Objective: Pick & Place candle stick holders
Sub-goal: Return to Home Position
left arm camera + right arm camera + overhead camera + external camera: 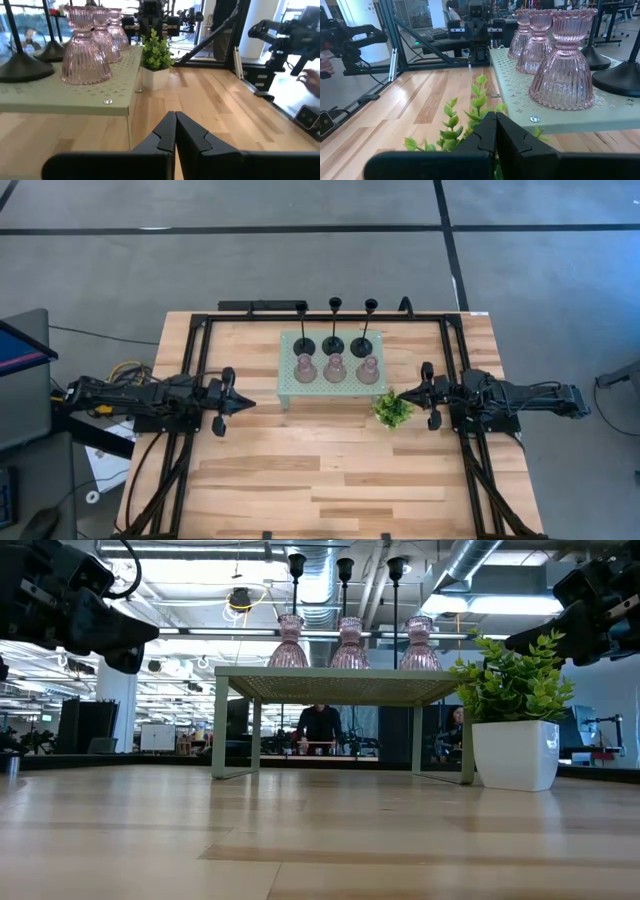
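Low view only catches the black candle stick holders [344,590] as stems poking up at top centre, bases hidden behind the three pink candle stick holders [349,644]. Overhead, all six sit on the green shelf [288,386], upper middle of the frame, pinks in the lower row. Left gripper [245,405] hangs centre-left, right gripper [404,393] centre-right beside the plant [392,410], both with fingers pressed together on nothing, apart from the holders.

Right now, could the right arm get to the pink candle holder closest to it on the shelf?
Probably yes, from above. The right gripper, shut, faces the shelf, but the green plant stands just ahead of it, partly crowding a level path to that pink holder.
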Available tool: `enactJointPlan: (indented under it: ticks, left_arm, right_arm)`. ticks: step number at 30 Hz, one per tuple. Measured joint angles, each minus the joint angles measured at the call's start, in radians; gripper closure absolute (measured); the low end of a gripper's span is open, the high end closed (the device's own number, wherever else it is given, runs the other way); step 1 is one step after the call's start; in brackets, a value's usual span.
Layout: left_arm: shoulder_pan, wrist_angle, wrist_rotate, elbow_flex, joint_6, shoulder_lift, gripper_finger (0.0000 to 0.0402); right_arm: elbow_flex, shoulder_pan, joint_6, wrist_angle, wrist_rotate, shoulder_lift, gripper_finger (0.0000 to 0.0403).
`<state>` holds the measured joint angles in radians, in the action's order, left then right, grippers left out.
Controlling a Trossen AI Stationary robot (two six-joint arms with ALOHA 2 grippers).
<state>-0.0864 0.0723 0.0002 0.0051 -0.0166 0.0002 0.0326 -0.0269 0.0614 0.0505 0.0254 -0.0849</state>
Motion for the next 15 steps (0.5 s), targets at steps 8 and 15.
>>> enactJointPlan:
  ticks: [8, 15]
  left_arm:
    - [0.0, 0.001, 0.0, 0.0, -0.037, 0.003, 0.0395]
    - [0.0, 0.003, 0.0, 0.0, -0.037, 0.003, 0.0395]
  right_arm:
    - [0.0, 0.0, 0.0, 0.0, 0.0, 0.0, 0.0403]
    - [0.0, 0.0, 0.0, 0.0, 0.0, 0.0, 0.0403]
